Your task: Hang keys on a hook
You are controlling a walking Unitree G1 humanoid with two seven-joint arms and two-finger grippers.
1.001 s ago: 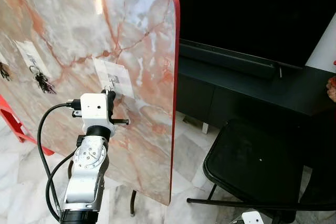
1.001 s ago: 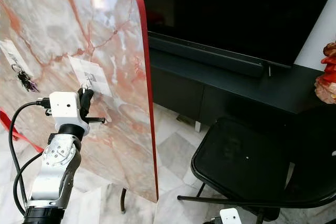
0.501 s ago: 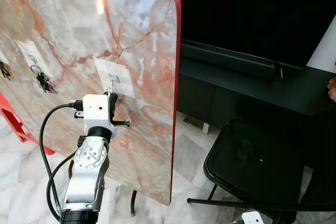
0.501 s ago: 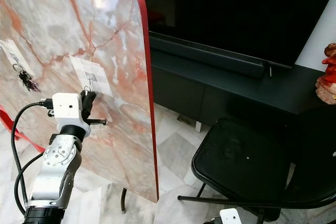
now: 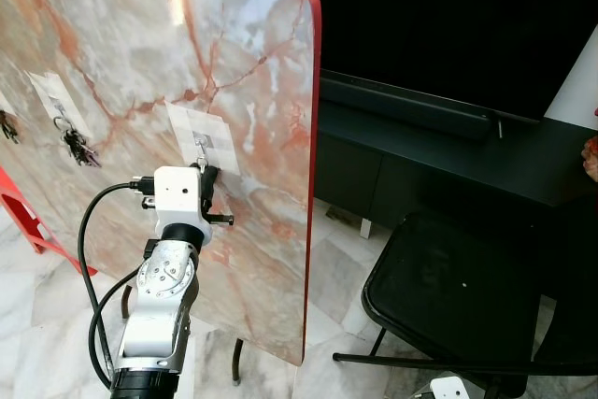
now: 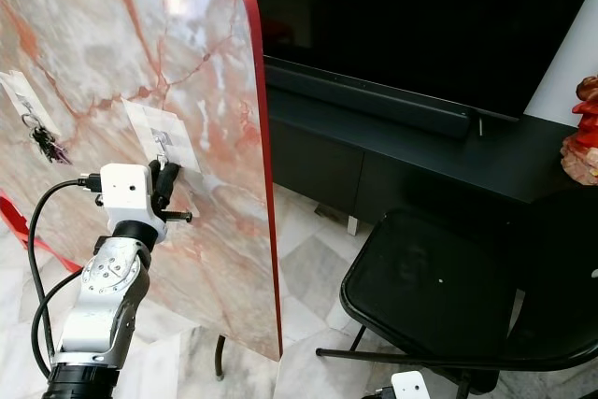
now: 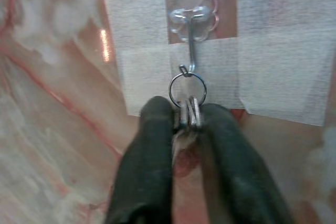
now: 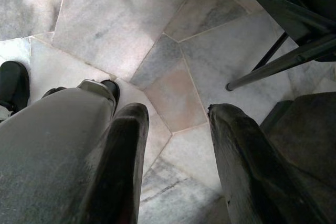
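While the right gripper point(image 8: 173, 129) hangs spread apart over floor tiles, the left gripper point(image 7: 181, 124) at mid-height on the left pinches the keys point(image 7: 188, 113), their ring looped on the hook point(image 7: 190, 38) taped to the marble board point(image 5: 140, 63) above.

A marble tabletop point(image 5: 140, 72) stands on edge at the robot's left. To its right, further back, a TV console point(image 5: 448, 161) carries a soundbar point(image 5: 406, 107), with a television point(image 5: 420, 16) behind it. A chair point(image 5: 467, 296) stands in front of the console. On the tabletop face, a hook point(image 7: 191, 22) sits on a taped patch point(image 5: 204, 137). The left gripper point(image 7: 187, 116) is directly below the hook, with the keys point(image 7: 187, 103) between its fingers. A second key bunch point(image 5: 77, 145) hangs further left.
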